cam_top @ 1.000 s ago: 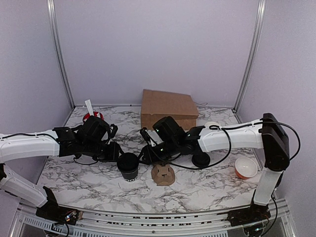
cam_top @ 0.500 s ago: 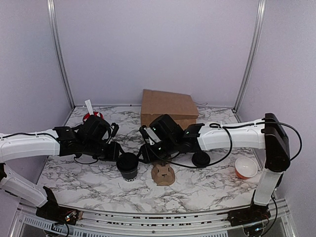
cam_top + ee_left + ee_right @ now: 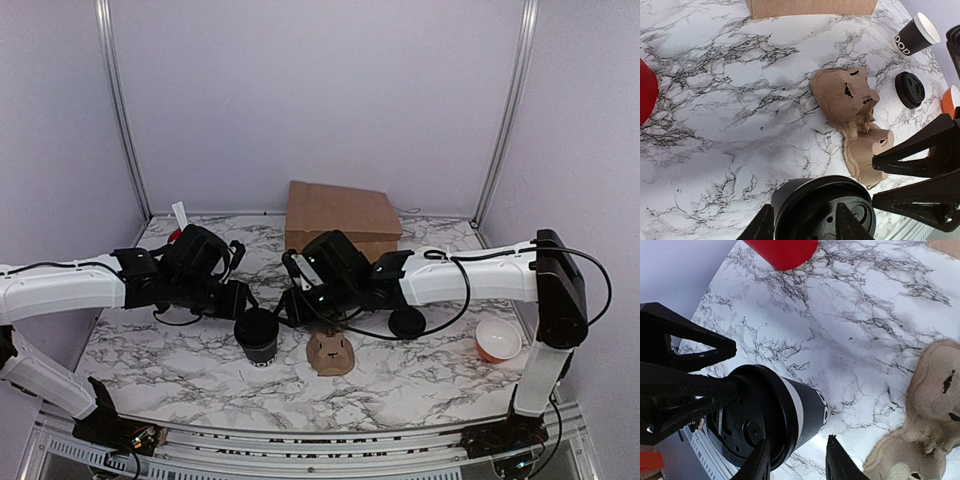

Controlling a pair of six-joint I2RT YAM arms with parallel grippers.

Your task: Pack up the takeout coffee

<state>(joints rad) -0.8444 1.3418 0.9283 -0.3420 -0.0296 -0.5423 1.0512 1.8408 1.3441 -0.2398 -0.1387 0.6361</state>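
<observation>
1. The takeout coffee (image 3: 259, 338) stands upright on the marble tabletop (image 3: 180, 370), a little left of centre and low in the overhead view. Its long axis runs straight up from the tabletop, with the black lid on top and the base down.
2. Small white print sits low on its side, facing the bottom edge of the overhead frame.
3. The left hand (image 3: 238, 303) stretches across from the left edge of that frame and lies just up and left of the lid. Its fingers (image 3: 690, 390), at the left of the right wrist view, stand partway apart with nothing between them. The lower one meets the lid's rim, though I cannot tell whether it truly touches.
4. The right hand (image 3: 287, 308) stretches across from the right and lies just up and right of the lid. Its fingers (image 3: 920, 200), at the right edge of the left wrist view, are also partly spread and hold nothing. Their tips end at the lid's edge.
5. A brown pulp cup carrier (image 3: 330, 352) lies flat just right of the cup, apart from it.
6. A cardboard box (image 3: 340, 215) sits at the back, upper centre.
7. A loose black lid (image 3: 407, 323) and an orange bowl (image 3: 497, 340) lie to the right.
8. A black cup with a white rim (image 3: 915, 35) stands in the upper right of the left wrist view, and a red cup (image 3: 785, 250) shows at the top of the right wrist view.
</observation>
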